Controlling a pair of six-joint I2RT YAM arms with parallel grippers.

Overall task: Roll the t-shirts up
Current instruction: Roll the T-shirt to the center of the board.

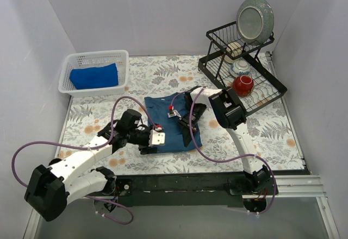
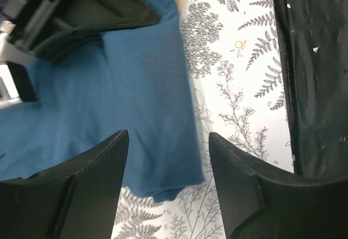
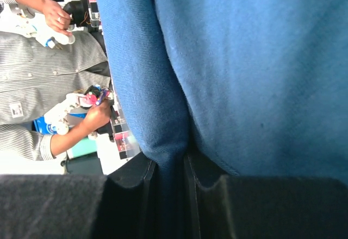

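The dark-blue t-shirt (image 1: 171, 124) lies folded into a rectangle on the patterned cloth at the table's middle. My right gripper (image 1: 188, 124) is shut on the shirt's near edge, toward its right end; in the right wrist view a fold of the blue cloth (image 3: 163, 114) is pinched between the jaws. My left gripper (image 1: 156, 139) is open at the shirt's near left corner; in the left wrist view the shirt's corner (image 2: 157, 157) lies between the spread fingers (image 2: 239, 184), untouched. The royal-blue t-shirt (image 1: 94, 76) sits as a bundle in the white basket (image 1: 70, 65) at the back left.
A black dish rack (image 1: 217, 68) stands at the back right, holding a grey-green plate (image 1: 255, 19), a red bowl (image 1: 243, 85) and small cups. The fern-patterned table cloth (image 1: 261, 130) covers the table. A black strip (image 2: 318, 76) runs along the near edge.
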